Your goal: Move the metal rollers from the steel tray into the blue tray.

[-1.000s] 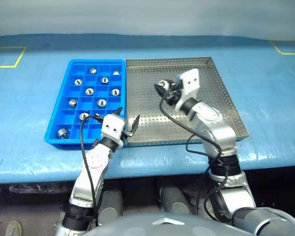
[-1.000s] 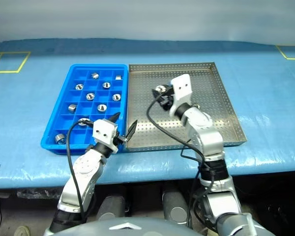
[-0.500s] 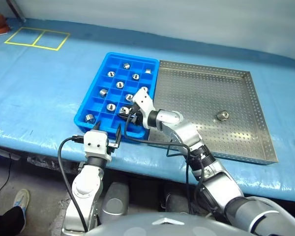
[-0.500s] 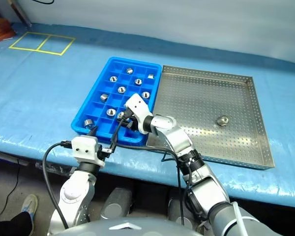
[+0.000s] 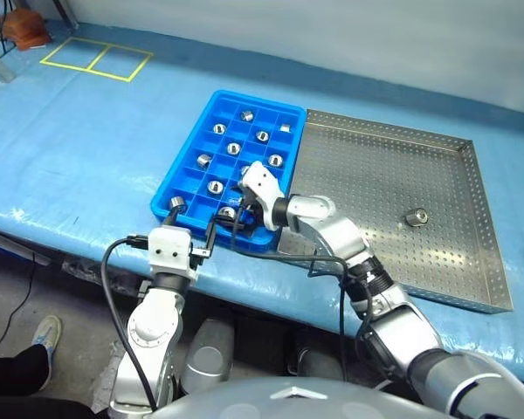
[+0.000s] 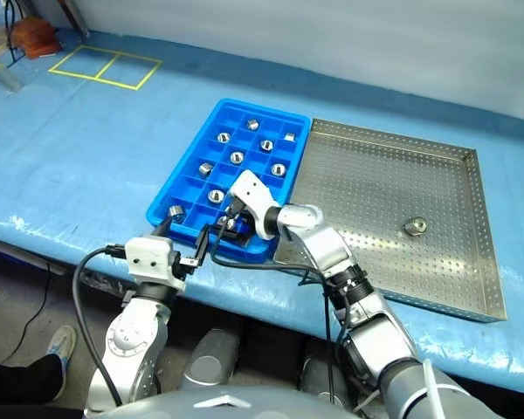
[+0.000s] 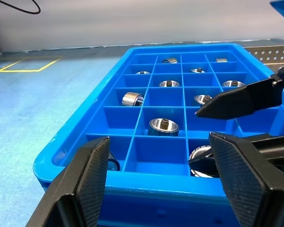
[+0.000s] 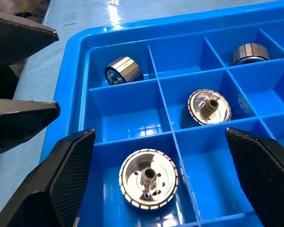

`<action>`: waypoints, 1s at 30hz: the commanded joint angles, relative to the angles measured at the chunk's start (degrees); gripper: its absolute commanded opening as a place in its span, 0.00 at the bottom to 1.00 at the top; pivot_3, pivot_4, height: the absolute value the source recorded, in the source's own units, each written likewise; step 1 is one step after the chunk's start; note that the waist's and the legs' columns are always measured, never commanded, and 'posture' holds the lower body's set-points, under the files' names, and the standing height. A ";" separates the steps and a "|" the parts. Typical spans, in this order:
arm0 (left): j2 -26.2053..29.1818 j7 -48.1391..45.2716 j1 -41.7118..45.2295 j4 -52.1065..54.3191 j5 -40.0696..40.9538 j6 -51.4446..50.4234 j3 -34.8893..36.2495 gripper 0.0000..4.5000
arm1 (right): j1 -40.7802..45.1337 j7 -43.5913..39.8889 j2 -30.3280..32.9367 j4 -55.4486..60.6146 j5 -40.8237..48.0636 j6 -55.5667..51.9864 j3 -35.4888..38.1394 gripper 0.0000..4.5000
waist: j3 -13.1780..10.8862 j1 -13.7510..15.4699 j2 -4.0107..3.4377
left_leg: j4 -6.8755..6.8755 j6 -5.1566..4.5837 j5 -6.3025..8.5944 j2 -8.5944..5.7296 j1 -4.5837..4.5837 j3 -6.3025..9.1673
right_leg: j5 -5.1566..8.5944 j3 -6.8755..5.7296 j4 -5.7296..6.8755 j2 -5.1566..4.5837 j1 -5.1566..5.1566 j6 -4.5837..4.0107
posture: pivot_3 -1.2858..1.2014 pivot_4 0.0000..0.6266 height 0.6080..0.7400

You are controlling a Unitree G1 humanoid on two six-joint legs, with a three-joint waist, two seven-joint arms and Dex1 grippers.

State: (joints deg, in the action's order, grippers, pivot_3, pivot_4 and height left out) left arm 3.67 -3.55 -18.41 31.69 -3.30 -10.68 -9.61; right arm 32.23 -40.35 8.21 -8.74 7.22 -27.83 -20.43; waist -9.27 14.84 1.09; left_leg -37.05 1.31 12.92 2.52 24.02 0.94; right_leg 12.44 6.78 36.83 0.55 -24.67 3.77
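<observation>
Silver roller [image 8: 148, 178] lies in a blue tray [image 8: 75, 90] compartment between your right gripper's [image 8: 161, 175] wide-open, empty jaws; your left gripper [image 7: 163, 177] stands open, empty.

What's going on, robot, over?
Right gripper open over blue tray, roller just below. Left gripper open, empty. One roller left in steel tray. Nothing blocking.

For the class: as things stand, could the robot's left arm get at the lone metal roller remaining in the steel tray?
Probably not easily: the roller lies far across the steel tray, and the right arm's gripper over the blue tray stands between.
</observation>
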 commanded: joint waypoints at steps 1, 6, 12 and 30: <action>0.20 -1.11 1.59 1.03 0.81 0.43 -0.41 0.82 | -0.46 3.97 -1.26 0.84 0.45 1.79 3.96 0.99 | 0.00 0.02 0.00 | 0.00 0.00 0.00 0.01 0.02 0.00 | 0.00 -0.02 0.01 0.01 -0.02 -0.01 | 0.68 0.24 1.00; 1.25 -4.70 6.25 -1.84 2.31 -0.90 -1.23 0.82 | -0.92 12.20 -2.41 2.54 2.28 2.83 13.27 0.99 | 0.00 -0.36 0.00 | -0.06 0.01 0.00 0.02 0.10 0.00 | -0.01 -0.04 0.01 0.01 -0.06 0.00 | 0.64 0.24 1.00; 2.99 -9.41 11.76 -5.41 3.27 -2.89 -3.81 0.82 | -2.54 21.37 -1.03 4.61 1.00 1.95 20.20 0.99 | 0.00 -3.87 -0.01 | -0.07 0.00 0.00 0.00 0.13 -0.03 | -0.02 -0.02 -0.01 -0.01 -0.04 0.00 | 0.59 0.24 1.00; 3.18 -16.58 20.22 -13.33 4.84 -2.11 -7.36 0.82 | -10.00 33.33 2.51 7.99 1.98 -11.54 30.82 0.99 | 0.10 -18.69 -0.18 | -0.06 -0.11 -0.04 0.01 -0.20 -0.02 | -0.24 0.17 0.19 0.04 0.24 0.36 | 0.51 0.24 1.00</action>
State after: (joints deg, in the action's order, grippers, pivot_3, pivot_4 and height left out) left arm 6.99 -19.72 1.05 17.86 0.78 -13.66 -16.36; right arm 22.21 -5.92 10.95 -1.50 7.73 -38.80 10.43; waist -9.17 -3.85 0.90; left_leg -37.12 1.19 12.88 2.53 23.81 0.92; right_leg 12.20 6.96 37.02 0.59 -24.41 4.14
